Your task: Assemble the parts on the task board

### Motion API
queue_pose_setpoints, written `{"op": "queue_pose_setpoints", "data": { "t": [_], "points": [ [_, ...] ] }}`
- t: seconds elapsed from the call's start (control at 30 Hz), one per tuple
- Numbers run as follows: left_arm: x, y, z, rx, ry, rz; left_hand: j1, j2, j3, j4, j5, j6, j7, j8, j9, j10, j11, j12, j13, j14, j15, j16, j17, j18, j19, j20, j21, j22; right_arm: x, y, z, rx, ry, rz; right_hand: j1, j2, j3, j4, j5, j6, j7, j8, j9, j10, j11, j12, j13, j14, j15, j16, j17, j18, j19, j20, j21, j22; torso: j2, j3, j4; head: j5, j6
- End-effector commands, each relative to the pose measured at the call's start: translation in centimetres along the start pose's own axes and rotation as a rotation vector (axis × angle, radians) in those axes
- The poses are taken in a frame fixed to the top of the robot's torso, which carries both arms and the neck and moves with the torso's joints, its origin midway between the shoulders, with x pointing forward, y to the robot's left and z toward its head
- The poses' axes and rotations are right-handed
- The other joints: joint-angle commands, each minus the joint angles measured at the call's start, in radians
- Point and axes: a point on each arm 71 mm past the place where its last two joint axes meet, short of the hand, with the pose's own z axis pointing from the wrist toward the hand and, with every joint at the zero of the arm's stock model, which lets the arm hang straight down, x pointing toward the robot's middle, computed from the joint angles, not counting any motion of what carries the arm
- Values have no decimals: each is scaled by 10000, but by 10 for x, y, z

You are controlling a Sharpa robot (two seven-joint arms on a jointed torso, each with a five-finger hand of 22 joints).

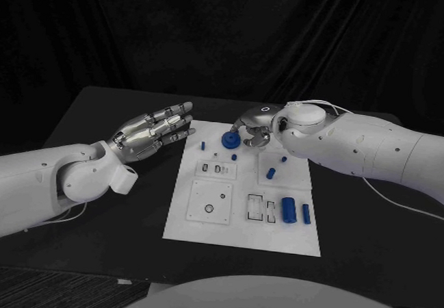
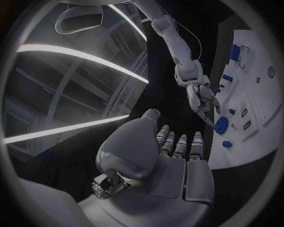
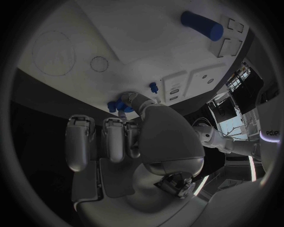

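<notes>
The white task board (image 1: 241, 227) lies mid-table. A blue round part (image 1: 229, 140) sits at its far edge; my right hand (image 1: 255, 124) reaches over that edge and has one fingertip at the part's rim. The right wrist view shows blue (image 3: 118, 105) between the thumb and curled fingers. My left hand (image 1: 154, 132) hovers palm up with fingers spread, holding nothing, just off the board's far left corner. Small blue pegs (image 1: 234, 156) (image 1: 272, 174) stand on the board, and a blue cylinder (image 1: 290, 210) with a thinner one (image 1: 306, 212) lies near its right side.
The board carries a raised square plate (image 1: 211, 200) and rectangular slots (image 1: 254, 207) toward the front. Black table (image 1: 100, 224) stretches to the left of the board and in front of it. A dark curtain closes off the back.
</notes>
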Motion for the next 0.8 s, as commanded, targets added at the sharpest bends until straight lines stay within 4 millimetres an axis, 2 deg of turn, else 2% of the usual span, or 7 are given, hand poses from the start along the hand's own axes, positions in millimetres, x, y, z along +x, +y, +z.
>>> {"op": "queue_pose_setpoints", "data": {
  "t": [0.03, 0.2, 0.3, 0.43, 0.6, 0.7, 0.8],
  "points": [
    [2, 0, 1, 94, 163, -110, 94, -5, -7, -57, 51, -51, 19, 43, 13, -22, 77, 44, 11, -5, 38, 44, 13, 23, -4, 89, 50, 13, 8, -4, -1, 331, 516, -20, 78, -10, 66, -26, -42, 81, 13, -17, 16, 1047, 70, 35, 2635, 813, -2, -60, 1510, -2, 422, -16, -36, 1865, 1, -6, 17, -13, 2],
    [2, 0, 0, 77, 164, -116, 96, -7, 2, -69, 54, -58, 21, 42, 12, -22, 78, 42, 11, -4, 40, 44, 13, 23, 5, 91, 56, 17, 10, -9, -4, 459, 508, -4, -83, -53, 320, -92, -73, 792, 109, 112, 96, 1047, 146, 35, 2635, 811, 40, -69, 1496, -4, 426, 14, -42, 1873, 2, -14, 20, 24, 2],
    [1, 0, -1, 61, 138, -109, 97, -7, 4, -72, 55, -52, 22, 44, 13, -22, 78, 48, 12, -3, 41, 47, 14, 24, 8, 92, 59, 18, 11, -13, -7, 564, 439, 11, -228, -98, 453, -106, -117, 1142, 240, 230, 156, 1047, 235, 35, 2635, 811, 101, -71, 1491, -3, 424, 59, -54, 1874, 5, -14, 8, 57, 2],
    [0, -1, -3, 49, 99, -97, 99, -9, 11, -80, 58, -45, 23, 47, 14, -22, 80, 46, 12, -2, 43, 49, 15, 25, 13, 95, 62, 20, 11, -19, -12, 623, 248, 33, -374, -132, 580, -123, -316, 1534, 281, 370, 248, 1047, 287, 35, 2635, 810, 150, -73, 1487, -2, 427, 116, -62, 1882, 6, -10, -1, 92, 2],
    [-1, -1, -4, 33, 48, -81, 101, -12, 20, -92, 61, -43, 25, 50, 15, -21, 81, 51, 13, 0, 45, 54, 17, 26, 22, 100, 68, 24, 10, -26, -22, 633, -232, 67, -428, -147, 607, -135, -448, 1700, 271, 449, 301, 1047, 291, 35, 2635, 811, 149, -71, 1488, -5, 440, 123, -49, 1899, 1, 0, -4, 119, 2],
    [-1, -1, -5, 22, 14, -68, 102, -15, 28, -102, 65, -35, 25, 53, 16, -20, 83, 56, 13, 1, 46, 56, 17, 27, 27, 104, 71, 25, 5, -32, -31, 683, -679, 59, -564, -173, 542, -63, -1052, 1659, 224, 411, 323, 1047, 262, 35, 2635, 810, 128, -76, 1478, -2, 441, 114, -66, 1901, -7, 0, -13, 130, 2],
    [-2, -1, -6, 9, -22, -53, 102, -15, 28, -102, 65, -35, 25, 53, 16, -20, 83, 56, 13, 1, 46, 56, 17, 27, 27, 104, 71, 25, -2, -40, -40, 863, -1086, 32, -783, -217, 337, 133, -1985, 1504, 176, 310, 291, 1047, 229, 35, 2635, 806, 105, -93, 1455, -4, 450, 96, -65, 1912, -10, -1, -14, 117, 2]
  ]
}}
